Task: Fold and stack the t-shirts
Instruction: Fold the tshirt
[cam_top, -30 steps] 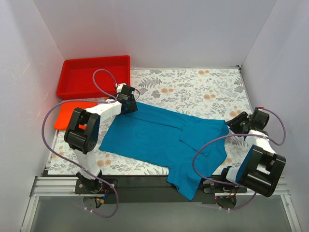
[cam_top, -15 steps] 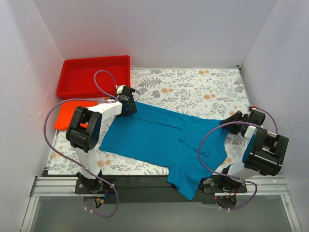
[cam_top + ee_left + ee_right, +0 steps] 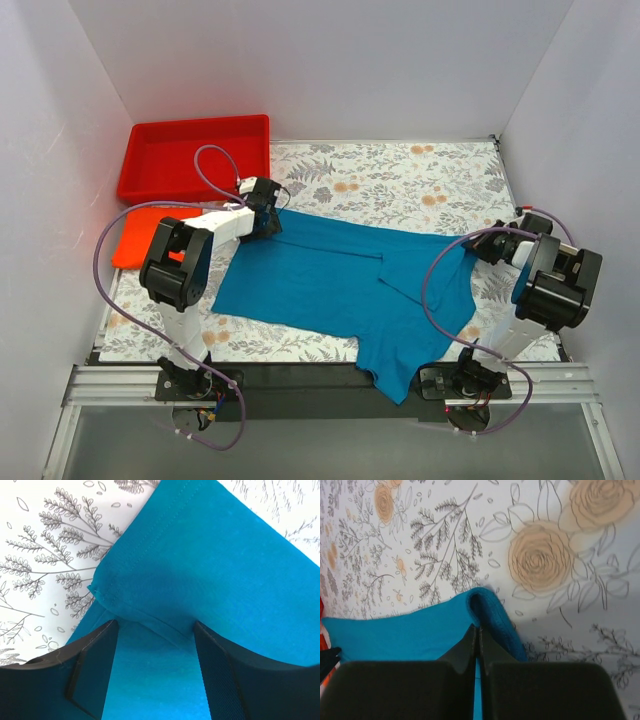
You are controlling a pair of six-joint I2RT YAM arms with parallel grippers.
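Right hand (image 3: 476, 630) is pinching a bunched edge of the teal shirt (image 3: 330, 285); left hand (image 3: 155, 628) is straddling its hem, jaws apart.

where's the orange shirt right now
In the top view, the orange-red t-shirt lies at the far left, on the near side of the red tray, partly hidden by the left arm.

**Walls:** three plain white matte wall panels (image 3: 330, 60), at rear, left and right, filling the top and both sides of the frame.
**Table covering:** white cloth printed with grey fern sprigs and peach roses (image 3: 400, 185), mid-frame.
**Near edge:** silver aluminium rail (image 3: 110, 383) across the lower frame, with a flat grey surface (image 3: 330, 450) below it.
**Light:** even, diffuse, soft shadows.
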